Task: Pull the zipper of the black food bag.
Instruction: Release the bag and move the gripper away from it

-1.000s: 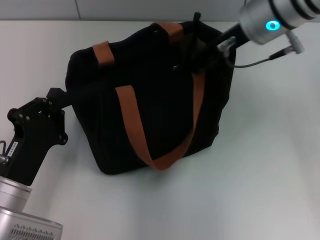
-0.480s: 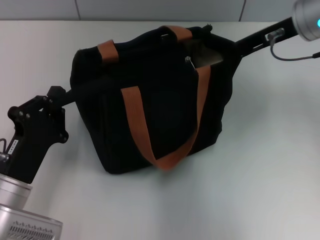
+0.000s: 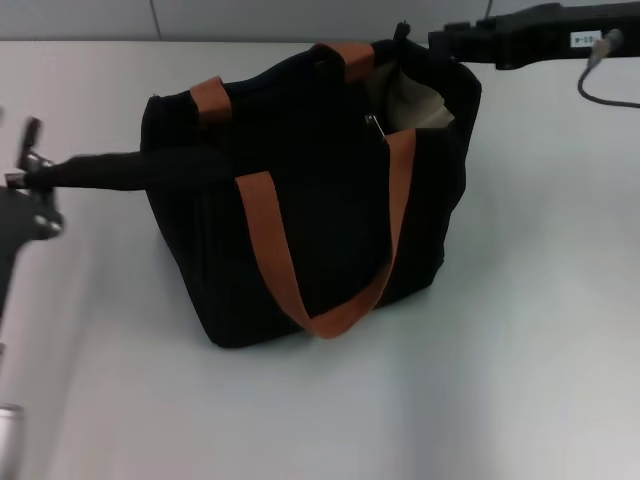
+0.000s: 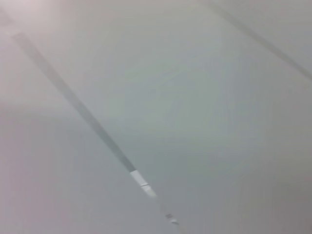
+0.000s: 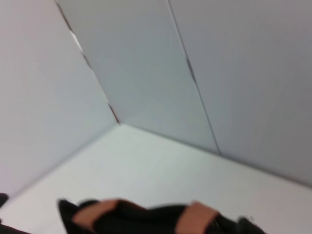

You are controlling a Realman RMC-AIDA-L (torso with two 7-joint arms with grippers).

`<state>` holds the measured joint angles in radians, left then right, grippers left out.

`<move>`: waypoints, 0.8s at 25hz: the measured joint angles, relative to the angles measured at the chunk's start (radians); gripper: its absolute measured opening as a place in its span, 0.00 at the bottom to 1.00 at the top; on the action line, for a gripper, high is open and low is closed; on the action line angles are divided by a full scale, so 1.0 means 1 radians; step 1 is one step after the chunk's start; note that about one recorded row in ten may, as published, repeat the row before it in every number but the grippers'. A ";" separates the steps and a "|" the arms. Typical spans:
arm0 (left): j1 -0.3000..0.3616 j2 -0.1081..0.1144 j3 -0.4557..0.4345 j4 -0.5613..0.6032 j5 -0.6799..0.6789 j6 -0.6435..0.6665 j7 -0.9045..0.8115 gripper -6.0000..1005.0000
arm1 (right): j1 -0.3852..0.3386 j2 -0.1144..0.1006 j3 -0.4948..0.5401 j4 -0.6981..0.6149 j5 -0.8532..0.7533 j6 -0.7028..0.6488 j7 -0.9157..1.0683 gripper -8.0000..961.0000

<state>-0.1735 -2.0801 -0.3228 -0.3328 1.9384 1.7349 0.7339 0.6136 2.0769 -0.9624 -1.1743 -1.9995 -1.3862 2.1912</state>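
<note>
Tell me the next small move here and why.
Probably draw the right pincer away to the right of the bag and open it. The bag is partly open, pale lining showing at the right end, and the silver pull sits midway along the top. The right pincer hovers at the bag's far right corner; the left one is at the bag's left side.

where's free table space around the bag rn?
Bare table stretches in front of the black food bag and to its right. It is crowded at the bag's far right corner, by the right gripper, and on its left side, where the left gripper reaches in.
</note>
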 joint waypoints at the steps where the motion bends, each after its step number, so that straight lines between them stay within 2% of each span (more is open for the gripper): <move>1: 0.004 0.000 -0.049 -0.003 0.000 0.012 -0.089 0.13 | -0.036 0.000 0.001 0.001 0.071 -0.002 -0.068 0.16; 4: 0.006 0.003 -0.091 0.004 0.001 0.014 -0.185 0.23 | -0.074 0.002 0.001 0.004 0.144 -0.007 -0.147 0.25; 5: 0.007 0.006 -0.114 0.012 0.001 0.015 -0.262 0.33 | -0.094 0.002 0.001 0.009 0.182 -0.013 -0.196 0.28; 6: 0.007 0.014 -0.151 0.059 0.004 0.023 -0.443 0.43 | -0.122 0.003 0.002 0.031 0.248 -0.042 -0.287 0.32; 7: 0.007 0.014 -0.151 0.059 0.004 0.023 -0.443 0.46 | -0.122 0.003 0.002 0.031 0.248 -0.042 -0.287 0.35; 8: 0.004 0.016 -0.157 0.092 0.007 0.031 -0.528 0.48 | -0.136 0.003 0.002 0.047 0.287 -0.065 -0.344 0.39; 10: -0.015 0.021 -0.161 0.221 0.010 0.065 -0.804 0.53 | -0.160 0.003 0.002 0.073 0.346 -0.119 -0.425 0.45; 12: -0.038 0.021 -0.156 0.347 0.009 0.089 -1.052 0.58 | -0.182 0.003 0.004 0.085 0.378 -0.154 -0.477 0.48; 13: -0.042 0.021 -0.152 0.364 0.010 0.092 -1.086 0.60 | -0.190 0.004 0.004 0.088 0.386 -0.164 -0.495 0.49; 16: -0.062 0.018 -0.087 0.449 0.022 0.125 -1.235 0.67 | -0.203 0.005 0.011 0.112 0.392 -0.184 -0.533 0.55; 20: -0.057 0.012 0.092 0.519 0.035 0.147 -1.193 0.76 | -0.204 0.004 0.011 0.128 0.397 -0.200 -0.537 0.65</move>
<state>-0.2309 -2.0685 -0.2312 0.1862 1.9738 1.8819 -0.4591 0.4095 2.0806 -0.9510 -1.0461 -1.6029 -1.5864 1.6541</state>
